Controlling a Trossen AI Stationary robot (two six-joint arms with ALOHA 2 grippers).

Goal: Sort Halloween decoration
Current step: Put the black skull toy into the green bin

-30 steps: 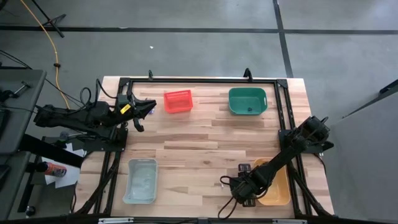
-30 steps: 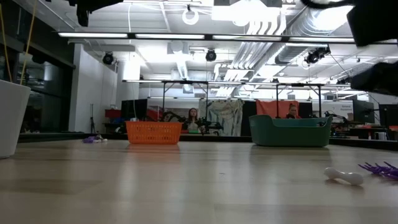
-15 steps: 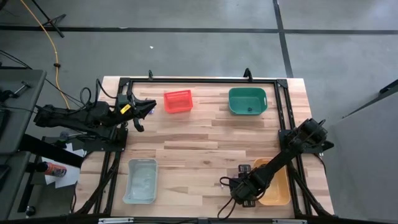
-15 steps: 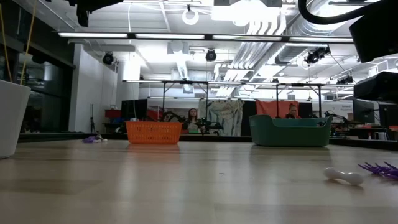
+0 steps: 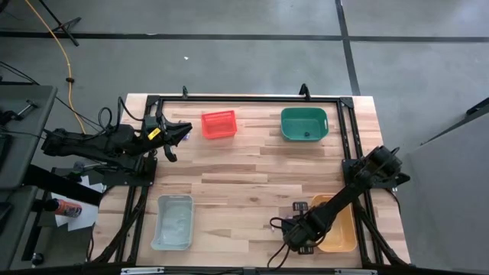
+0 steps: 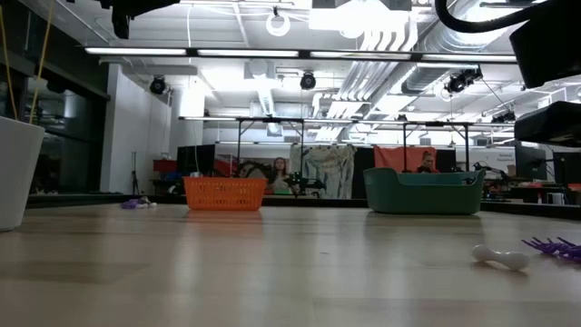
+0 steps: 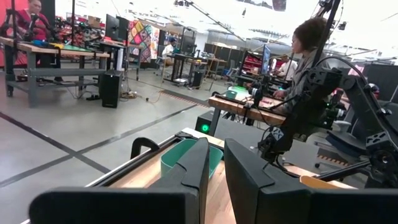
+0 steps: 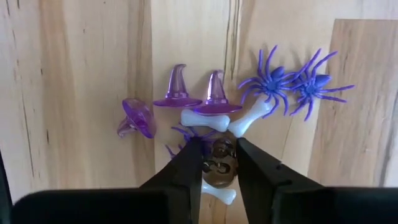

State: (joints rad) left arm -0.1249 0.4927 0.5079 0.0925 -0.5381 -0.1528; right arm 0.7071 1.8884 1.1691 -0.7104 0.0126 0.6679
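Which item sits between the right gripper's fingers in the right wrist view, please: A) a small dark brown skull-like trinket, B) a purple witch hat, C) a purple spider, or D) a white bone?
A: the right gripper has its fingers on either side of the small dark brown trinket, while the purple spiders, witch hats and bones lie outside them.

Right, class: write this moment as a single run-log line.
phase: picking | right end effector: closing around small dark trinket amid purple witch hats, spiders, white bones | left end effector: waiting near red basket
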